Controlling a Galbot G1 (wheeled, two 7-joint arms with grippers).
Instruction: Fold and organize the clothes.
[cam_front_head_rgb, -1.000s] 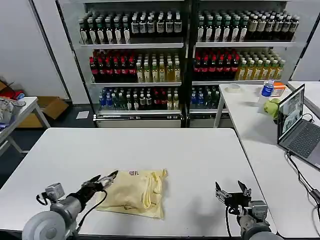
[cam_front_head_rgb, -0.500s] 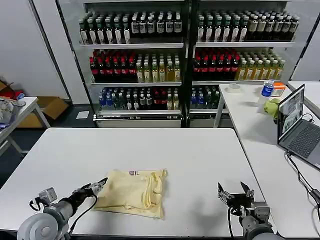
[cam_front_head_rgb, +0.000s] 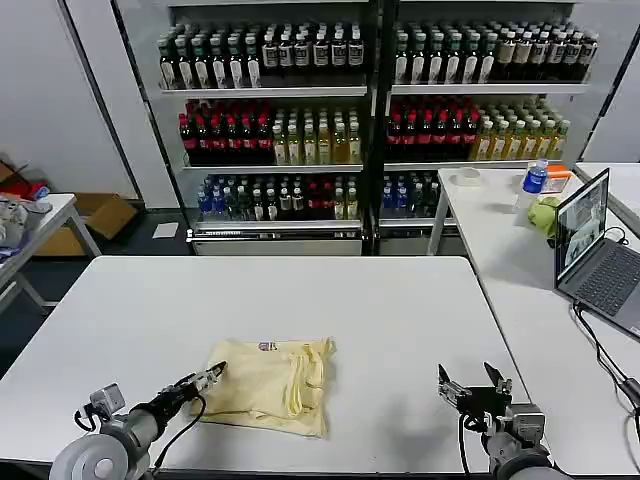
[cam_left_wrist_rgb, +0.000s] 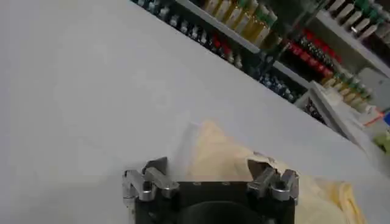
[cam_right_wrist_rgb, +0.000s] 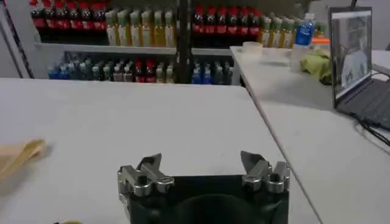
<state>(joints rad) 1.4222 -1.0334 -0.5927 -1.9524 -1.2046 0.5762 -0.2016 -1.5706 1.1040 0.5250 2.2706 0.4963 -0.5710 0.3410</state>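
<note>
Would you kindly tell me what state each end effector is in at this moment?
Left end effector: open, empty, at the folded T-shirt's left edge.
Right end effector: open, empty, above the bare white table.

A white table (cam_front_head_rgb: 300, 300) carries the work. On it lies a folded pale yellow T-shirt (cam_front_head_rgb: 268, 387), flat, near the front edge and somewhat toward the left half, its small dark label mark at the side facing the far edge. In the left wrist view the T-shirt (cam_left_wrist_rgb: 231, 159) rests on the bare white top. The rest of the table surface is plain white out to its far edge and right edge. A second white table (cam_front_head_rgb: 520, 270) stands just beside the right edge, bearing an open laptop (cam_front_head_rgb: 592, 255), a green object (cam_front_head_rgb: 543, 215), a bottle (cam_front_head_rgb: 535, 180) and a roll of tape (cam_front_head_rgb: 466, 177).
</note>
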